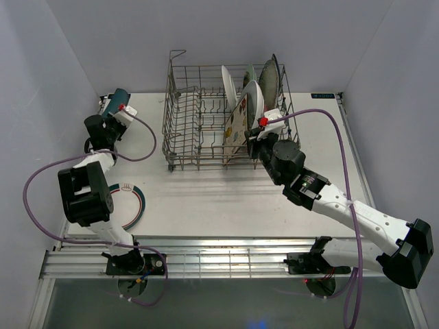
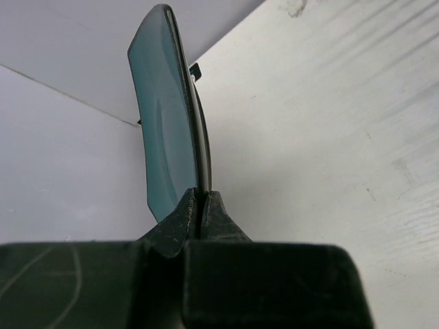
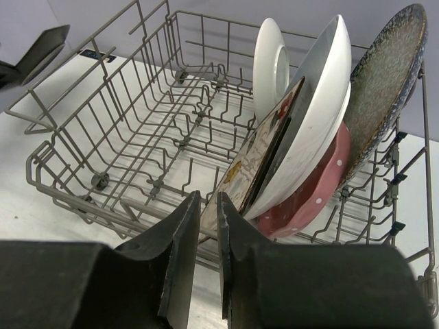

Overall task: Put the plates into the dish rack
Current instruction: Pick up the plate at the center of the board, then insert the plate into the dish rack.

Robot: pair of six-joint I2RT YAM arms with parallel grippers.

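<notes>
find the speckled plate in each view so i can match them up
top external: the speckled plate stands at the far right end of the dish rack.
left wrist: not in it.
right wrist: upper right, rightmost in the row of plates.
shared landmark: the white table shows in all three.
</notes>
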